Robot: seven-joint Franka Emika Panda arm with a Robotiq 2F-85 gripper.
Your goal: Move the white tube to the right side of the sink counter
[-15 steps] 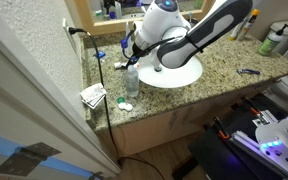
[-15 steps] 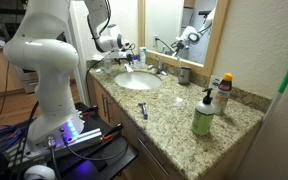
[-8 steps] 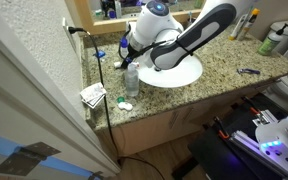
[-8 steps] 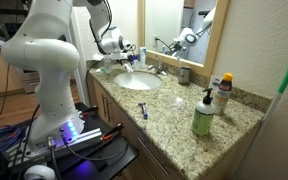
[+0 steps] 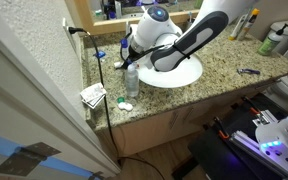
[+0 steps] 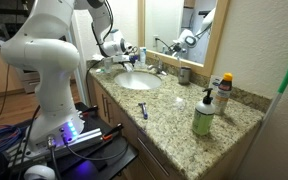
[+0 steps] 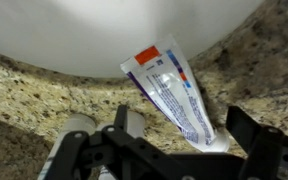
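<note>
The white tube (image 7: 169, 90) lies on the speckled granite sink counter (image 7: 24, 85) beside the rim of the white basin (image 7: 94, 30). It has blue print and a red-orange band at its flat end, and its cap end points toward me. My gripper (image 7: 184, 125) is open just above it, one finger on each side of the cap end, touching nothing. In both exterior views the gripper (image 5: 130, 62) (image 6: 124, 55) hangs over the counter's end next to the basin (image 5: 179, 72), and the tube is partly hidden there.
A clear plastic bottle (image 5: 132, 80) stands beside the gripper. A folded packet (image 5: 93, 95) and a small white object (image 5: 124, 105) lie near the counter edge. A blue razor (image 6: 144, 110), green soap bottle (image 6: 203, 113) and metal tap (image 6: 156, 66) are past the basin.
The arm has shifted slightly and the gripper has come a little lower over the counter. The objects have not moved.
</note>
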